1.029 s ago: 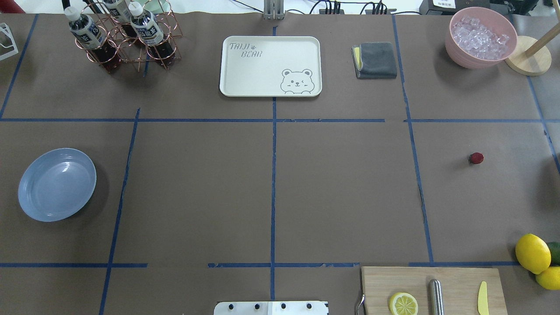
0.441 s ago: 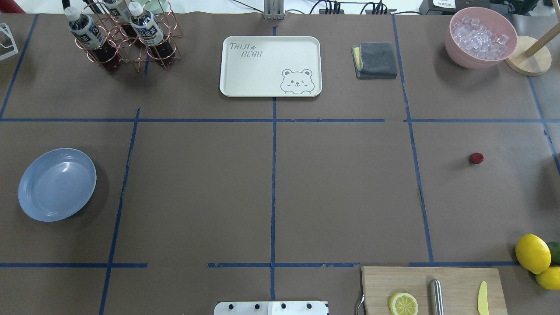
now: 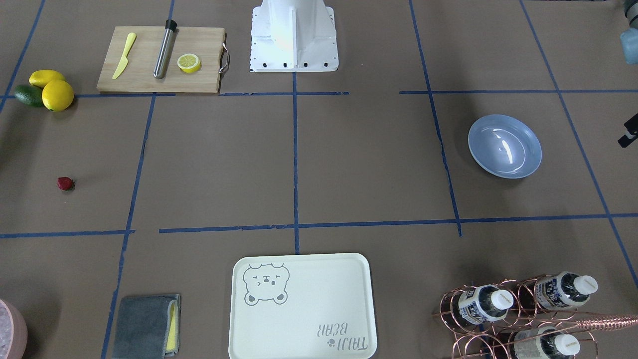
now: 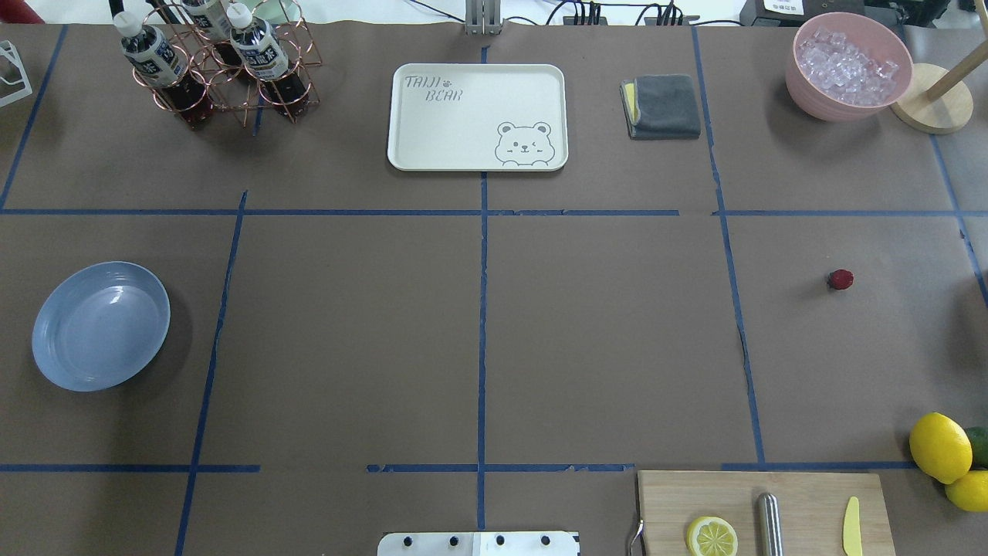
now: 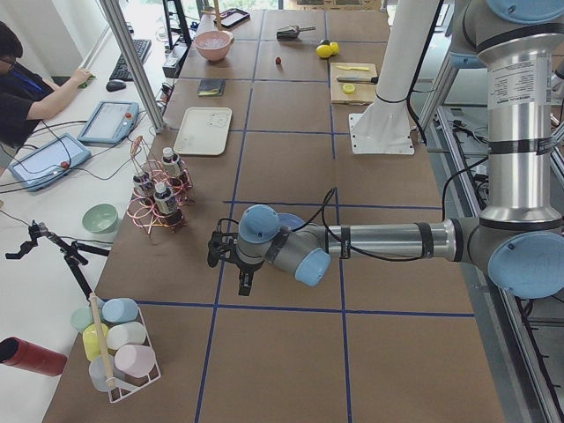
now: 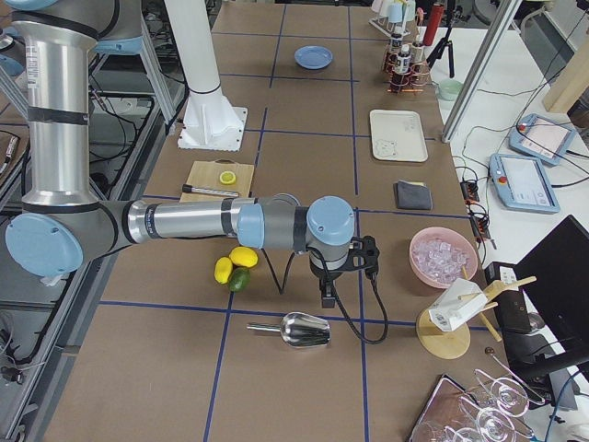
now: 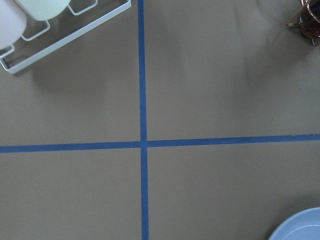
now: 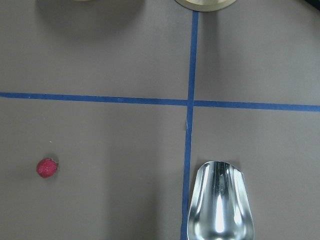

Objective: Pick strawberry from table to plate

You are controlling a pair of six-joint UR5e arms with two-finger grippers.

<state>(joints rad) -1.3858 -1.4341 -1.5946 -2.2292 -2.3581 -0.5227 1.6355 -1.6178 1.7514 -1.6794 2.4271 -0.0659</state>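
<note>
The strawberry (image 4: 840,279) is a tiny dark-red berry lying on the brown paper table (image 4: 602,340) at the right; it also shows as the strawberry (image 3: 65,183) and, low at the left, the strawberry (image 8: 46,168). Far across the table at the left sits the light-blue plate (image 4: 100,326), holding nothing, also seen as the plate (image 3: 504,146); its rim enters the plate (image 7: 300,227) corner. My right gripper (image 6: 327,296) hangs over the table's right end, away from the berry. My left gripper (image 5: 233,260) hangs beside the plate. I cannot tell whether either is open or shut.
A metal scoop (image 8: 218,200) lies near the right gripper. Lemons (image 4: 940,446) and a cutting board (image 4: 810,502) sit at the front right. A cream tray (image 4: 477,116), bottle rack (image 4: 224,69), grey cloth (image 4: 661,106) and pink ice bowl (image 4: 847,66) line the far side. A cup rack (image 5: 115,339) stands at the left end.
</note>
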